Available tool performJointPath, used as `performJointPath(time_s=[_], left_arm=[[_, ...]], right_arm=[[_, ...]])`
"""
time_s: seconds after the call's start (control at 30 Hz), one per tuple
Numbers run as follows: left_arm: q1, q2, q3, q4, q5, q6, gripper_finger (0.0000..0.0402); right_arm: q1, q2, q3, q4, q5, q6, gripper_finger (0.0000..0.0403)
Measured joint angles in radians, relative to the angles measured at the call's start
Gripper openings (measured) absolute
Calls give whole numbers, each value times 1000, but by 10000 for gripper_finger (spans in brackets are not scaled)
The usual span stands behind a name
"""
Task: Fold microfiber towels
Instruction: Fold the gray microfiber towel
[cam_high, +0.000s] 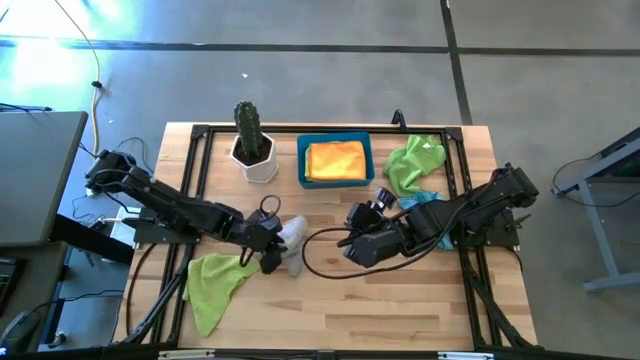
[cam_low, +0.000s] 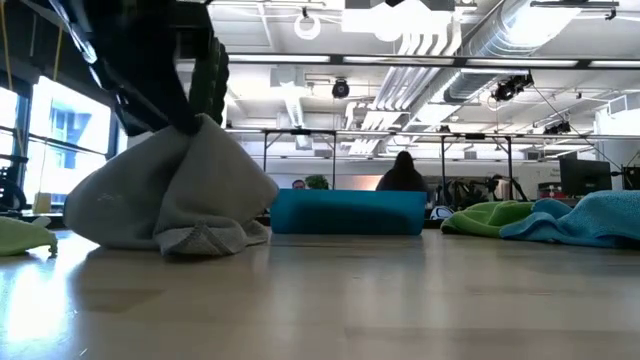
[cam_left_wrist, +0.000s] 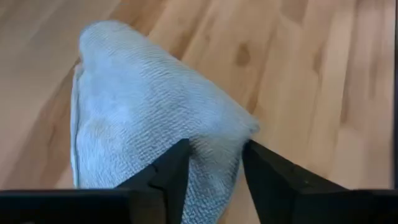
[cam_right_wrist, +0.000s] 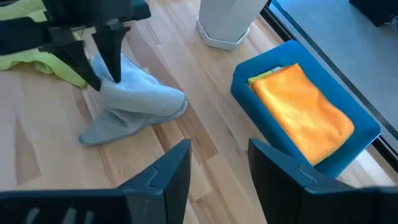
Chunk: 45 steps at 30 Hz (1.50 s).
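Observation:
My left gripper (cam_high: 270, 248) is part open around a grey towel (cam_high: 292, 240) at the table's middle; the towel stands up like a tent in the low view (cam_low: 170, 200). My right gripper (cam_right_wrist: 214, 165) is open and empty just right of it, above bare wood. A lime green towel (cam_high: 215, 280) lies crumpled at the near left. Another lime green towel (cam_high: 415, 160) and a light blue one (cam_high: 425, 200) lie bunched at the far right. An orange towel (cam_high: 335, 160) lies folded in the blue bin (cam_high: 300, 165), with a yellow edge (cam_right_wrist: 264, 76) under it. My left gripper has a gathered-up part of the grey towel (cam_left_wrist: 211, 168) between its two fingers, which come from above and slant down. One layer or several, I cannot tell. The towel is drawn up to a peak (cam_low: 200, 125) at the fingers, and its lower edges (cam_low: 200, 240) rest on the table.
A cactus in a white pot (cam_high: 250, 145) stands at the far side, left of the bin. Bare wood lies along the near middle and near right of the table (cam_high: 400, 300). A person (cam_low: 403, 172) shows in the room beyond.

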<state>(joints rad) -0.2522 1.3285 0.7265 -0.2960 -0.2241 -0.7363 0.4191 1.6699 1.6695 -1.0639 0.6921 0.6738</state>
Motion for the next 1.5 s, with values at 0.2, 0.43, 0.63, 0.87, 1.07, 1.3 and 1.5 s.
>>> performJointPath(time_s=[0.2,0.43,0.63,0.87,1.07,1.3,1.5], left_arm=[[-63,0,32,16,-113,286,153],[-94,0,107,35,-230,372,150],[-127,38,112,105,-50,308,150],[-172,193,112,120,-51,237,150],[-183,317,111,137,-48,167,150],[-174,408,111,174,-48,144,150],[-172,443,111,222,-96,144,150]], right_arm=[[0,0,0,-24,-17,0,153],[0,0,0,-36,-19,0,153],[0,1,0,-74,-19,0,153],[0,1,-1,-78,-13,0,153],[0,1,-1,-83,-12,0,153],[0,1,-1,-85,-12,0,153],[0,2,-1,-93,-12,6,153]])
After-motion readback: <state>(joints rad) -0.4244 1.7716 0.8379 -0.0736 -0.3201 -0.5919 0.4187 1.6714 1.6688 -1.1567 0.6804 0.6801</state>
